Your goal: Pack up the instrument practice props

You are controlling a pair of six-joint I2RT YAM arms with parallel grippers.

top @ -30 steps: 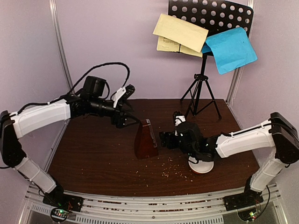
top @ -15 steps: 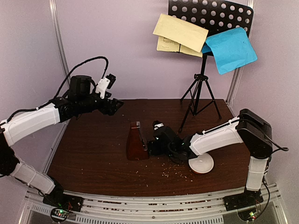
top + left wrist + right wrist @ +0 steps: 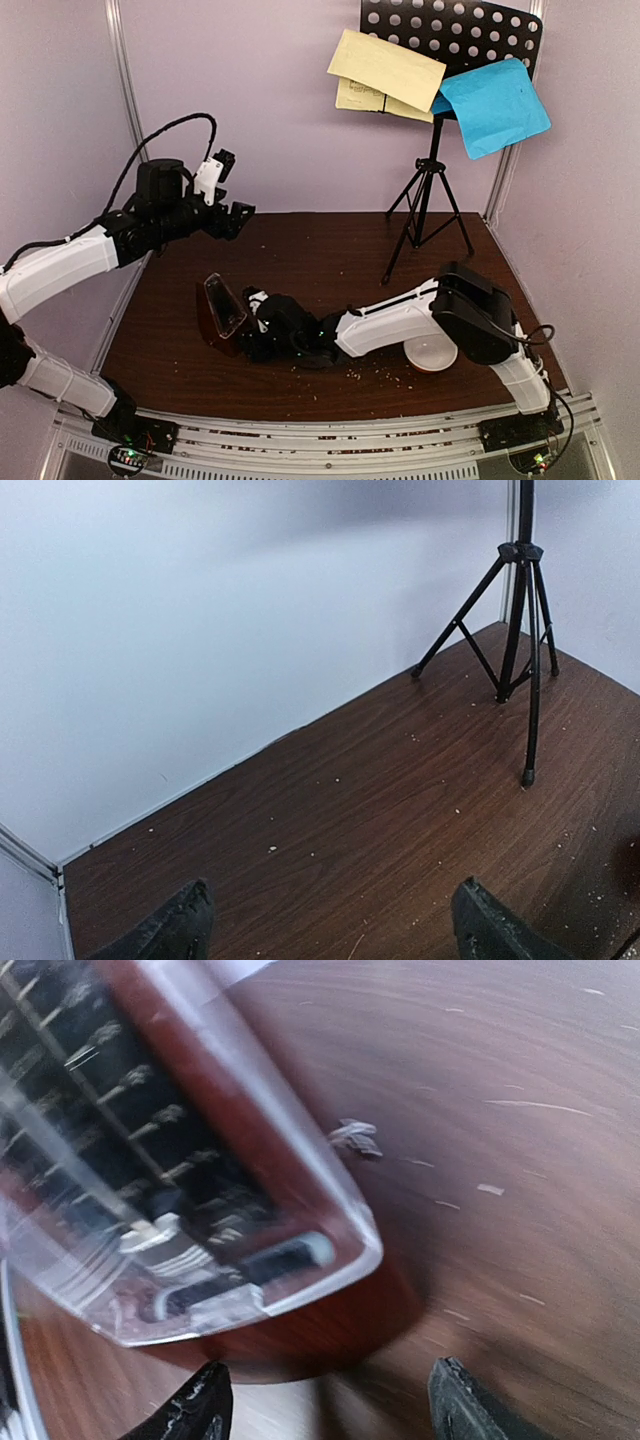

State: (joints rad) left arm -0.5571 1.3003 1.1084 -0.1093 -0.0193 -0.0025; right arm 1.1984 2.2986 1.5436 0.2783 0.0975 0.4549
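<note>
The brown metronome (image 3: 222, 315) with its clear cover leans over at the table's left front. In the right wrist view the metronome (image 3: 190, 1150) fills the upper left, blurred. My right gripper (image 3: 256, 326) reaches across to its base, and in its own view the right gripper (image 3: 330, 1412) is open with the base just ahead of the fingertips. My left gripper (image 3: 236, 210) hovers at the back left; in the left wrist view the left gripper (image 3: 335, 935) is open and empty. The black music stand (image 3: 430, 190) holds pale yellow sheets (image 3: 385, 68) and a blue sheet (image 3: 495, 105).
A white bowl (image 3: 432, 353) sits at the front right, partly under my right arm. Brown crumbs (image 3: 365, 370) lie scattered near it. The stand's tripod legs (image 3: 522, 640) spread at the back right corner. Pale walls close in the table on three sides.
The metronome has slid from the table's middle to the left front and tipped over. My right arm stretched left after it. My left arm drew back up and to the left.
</note>
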